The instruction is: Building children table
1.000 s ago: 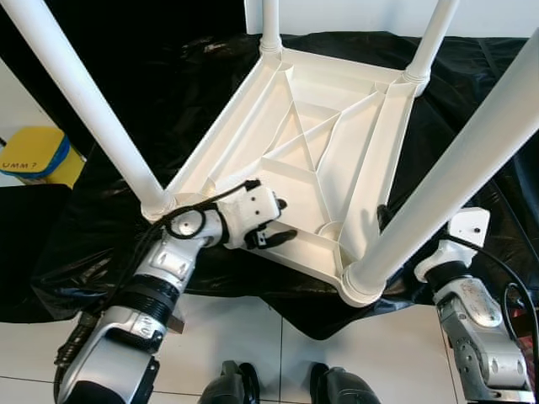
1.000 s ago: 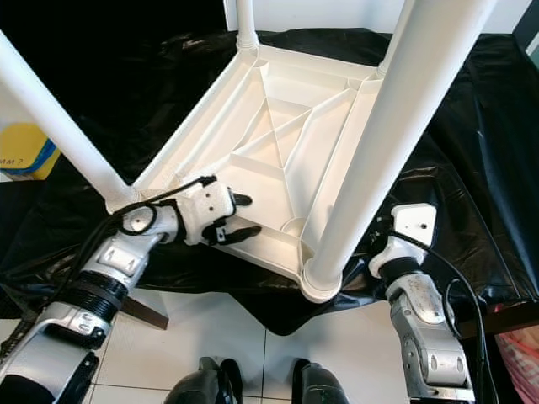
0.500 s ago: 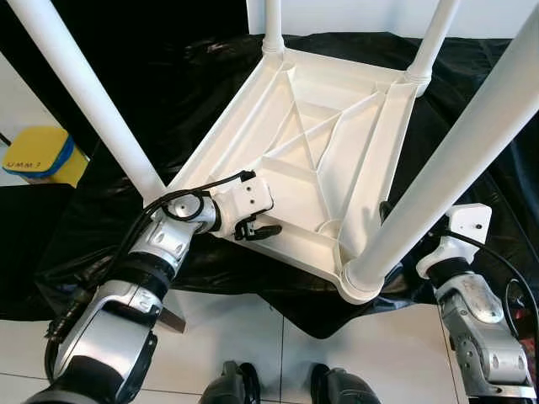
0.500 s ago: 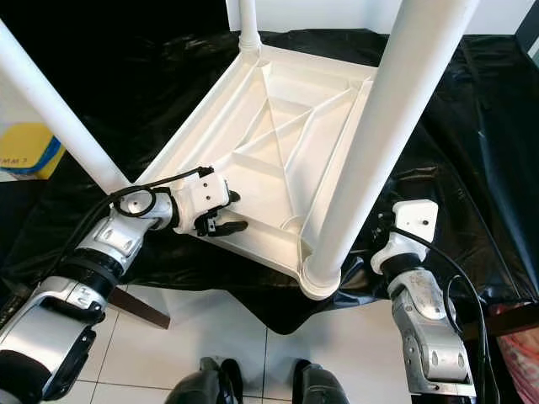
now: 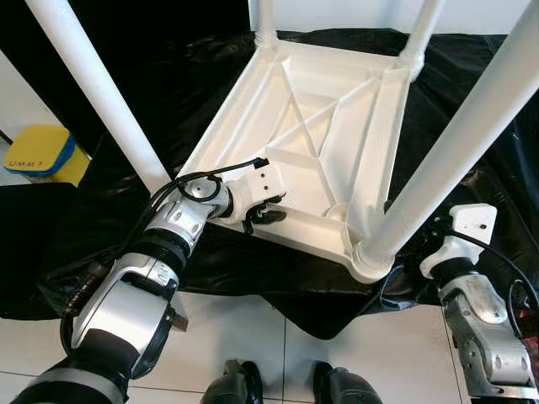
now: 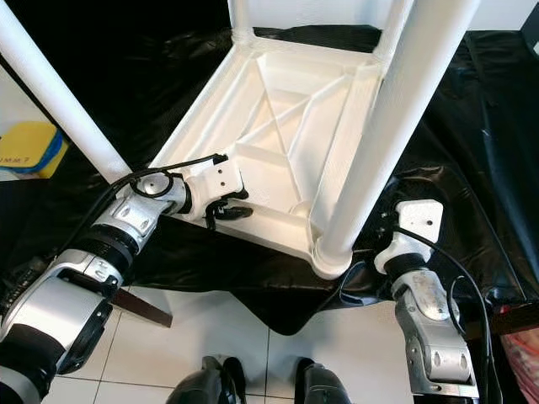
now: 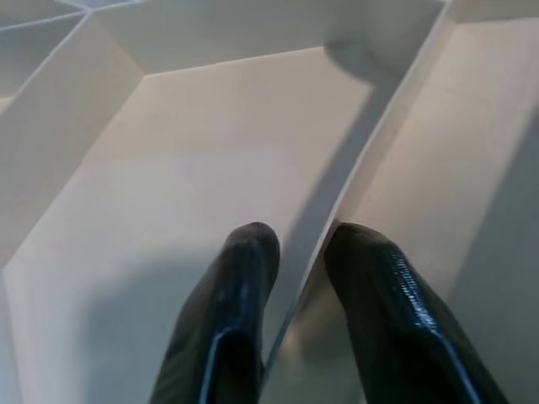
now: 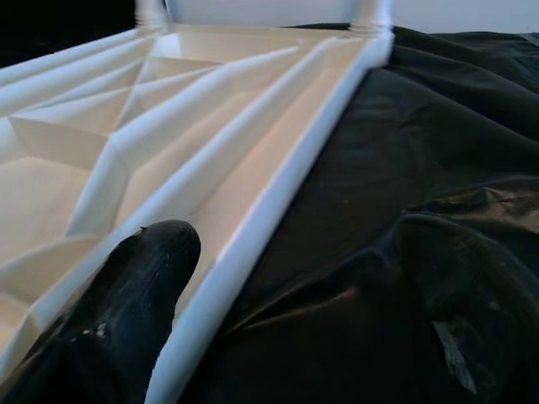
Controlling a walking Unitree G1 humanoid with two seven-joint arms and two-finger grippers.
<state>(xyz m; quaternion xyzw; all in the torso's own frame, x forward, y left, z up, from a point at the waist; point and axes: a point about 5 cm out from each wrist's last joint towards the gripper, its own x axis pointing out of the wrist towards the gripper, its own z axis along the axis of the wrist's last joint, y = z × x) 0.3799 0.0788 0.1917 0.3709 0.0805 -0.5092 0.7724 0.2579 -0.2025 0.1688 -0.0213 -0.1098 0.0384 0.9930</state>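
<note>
This looks like an indoor room of a home, or perhaps a test space set up like one; the pictures do not settle which. The floor (image 5: 253, 337) is laid with glossy white tiles with thin grout lines. A crinkled black plastic sheet (image 5: 194, 76) is spread over a raised table as a work mat. A white wall (image 6: 312, 13) shows at the far edge. A yellow and blue box (image 5: 38, 156) sits on the tiles to the left.
</note>
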